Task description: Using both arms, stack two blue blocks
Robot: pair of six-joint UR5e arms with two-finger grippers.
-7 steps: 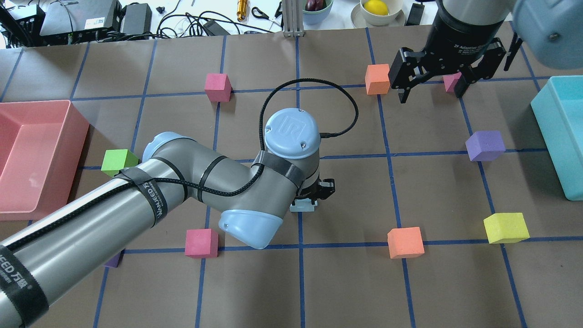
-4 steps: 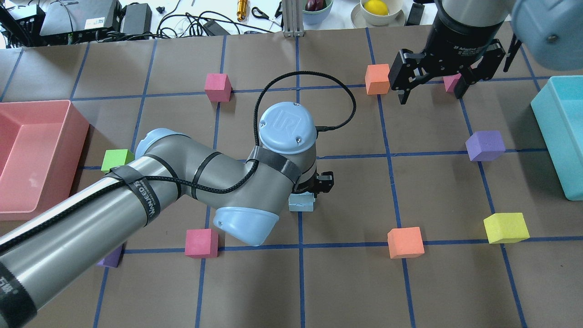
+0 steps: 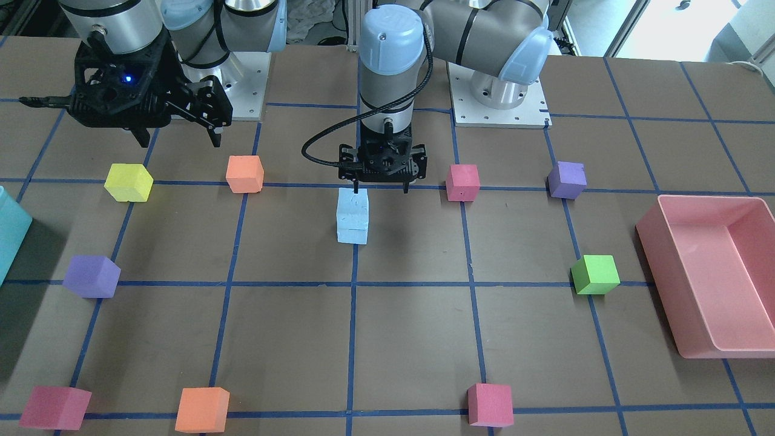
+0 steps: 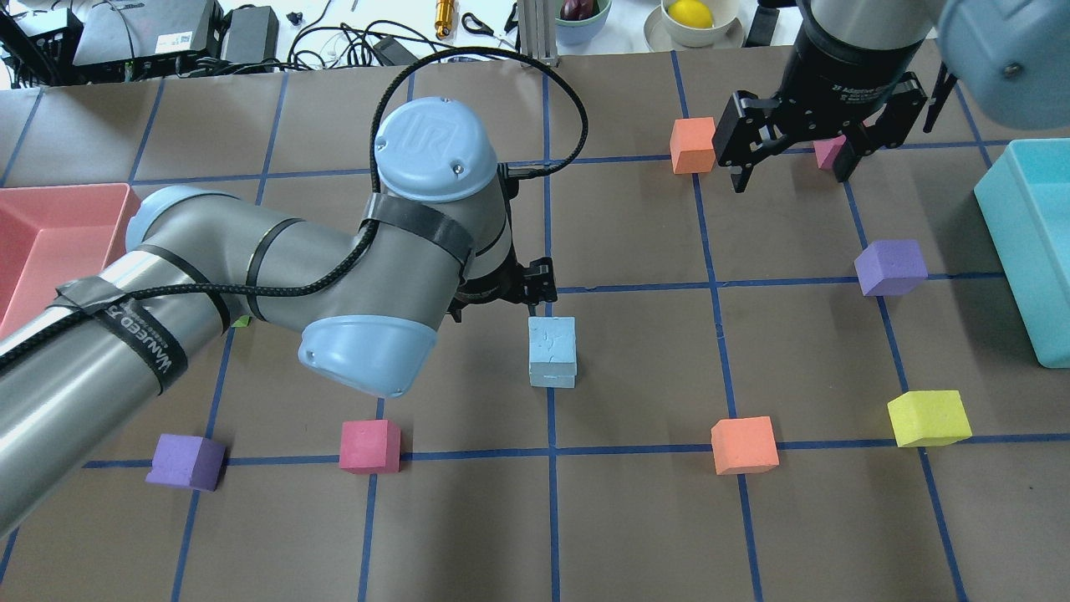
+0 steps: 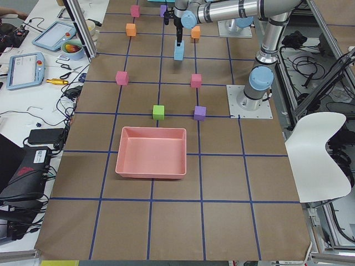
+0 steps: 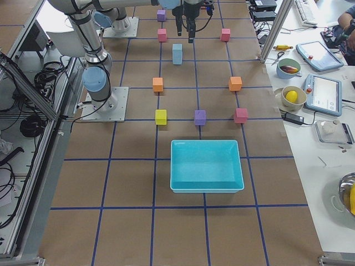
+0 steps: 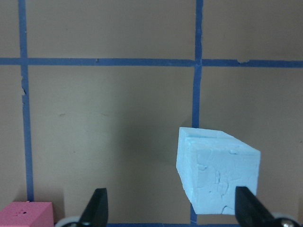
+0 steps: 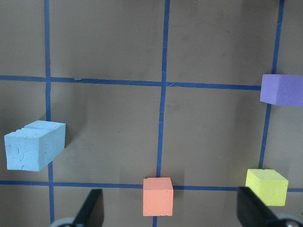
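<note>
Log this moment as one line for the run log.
stage: stack built | blue stack: two blocks, standing free | left gripper: open, raised clear of stack | right gripper: open, empty

Bright, even overhead light; soft short shadows beside blocks; wrist views slightly soft; no glare.

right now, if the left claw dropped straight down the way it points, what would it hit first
Probably the top blue block, which sits under one finger of the open left claw; the other finger faces bare table. Depth is unclear.
</note>
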